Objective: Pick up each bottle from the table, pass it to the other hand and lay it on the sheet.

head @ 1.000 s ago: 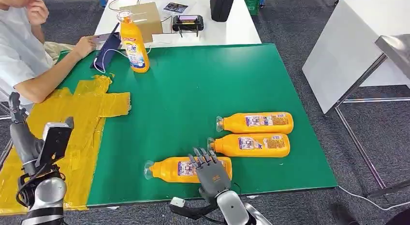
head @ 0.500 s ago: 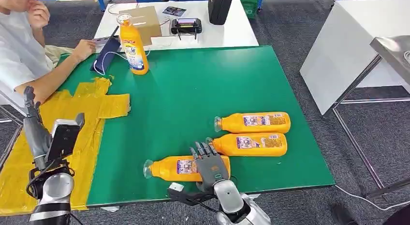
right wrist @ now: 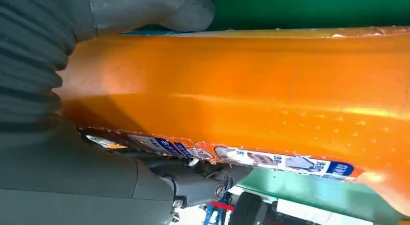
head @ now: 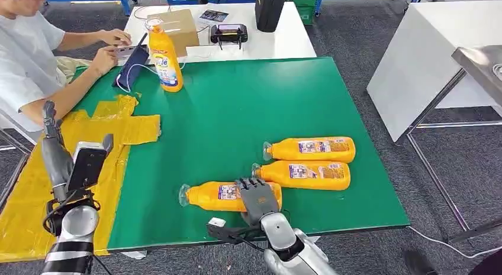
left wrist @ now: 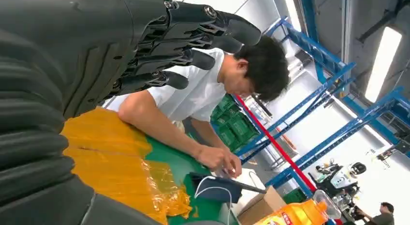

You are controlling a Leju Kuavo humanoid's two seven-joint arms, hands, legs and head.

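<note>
Three orange bottles lie on the green table (head: pixel 237 109) near its front right. My right hand (head: pixel 258 198) grips the nearest bottle (head: pixel 216 196), which rests on the table; in the right wrist view my thumb (right wrist: pixel 159 9) and fingers (right wrist: pixel 193 184) wrap this bottle (right wrist: pixel 266 84). The middle bottle (head: pixel 305 175) and the far bottle (head: pixel 311 149) lie side by side just behind it. A fourth bottle (head: pixel 164 56) stands upright at the back left. The crumpled yellow sheet (head: pixel 106 133) covers the table's left side. My left hand (head: pixel 56 154) is raised over the sheet's near part, fingers (left wrist: pixel 193 38) apart and holding nothing.
A person (head: pixel 29 56) sits at the back left, both hands at a device (head: pixel 121 49) beside a dark pouch (head: pixel 131 68). Behind the green table is a white table (head: pixel 284 38) with a cardboard box (head: pixel 177 23). Another white table (head: pixel 426 56) stands to the right.
My right hand's fingers have curled down around the nearest bottle. My left hand has risen a little and moved right. The person has lowered a hand from the face to the device.
</note>
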